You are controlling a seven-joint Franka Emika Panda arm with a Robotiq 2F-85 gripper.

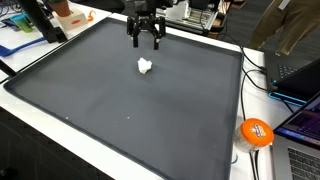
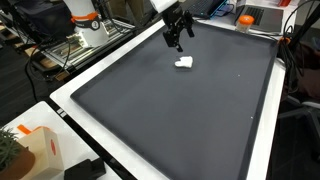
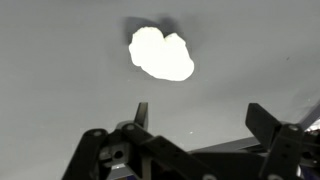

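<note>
A small white crumpled lump lies on the dark grey mat; it also shows on the mat as a white lump and in the wrist view as a bright lump. My gripper hangs above the mat just behind the lump, apart from it. The same gripper shows black fingers pointing down. In the wrist view the gripper is open, with nothing between its fingers; the lump lies ahead of the fingertips.
A clear jar with an orange lid sits beyond the mat's white border, near laptops and cables. A cardboard box stands near a mat corner. Clutter and an orange-white object line the back.
</note>
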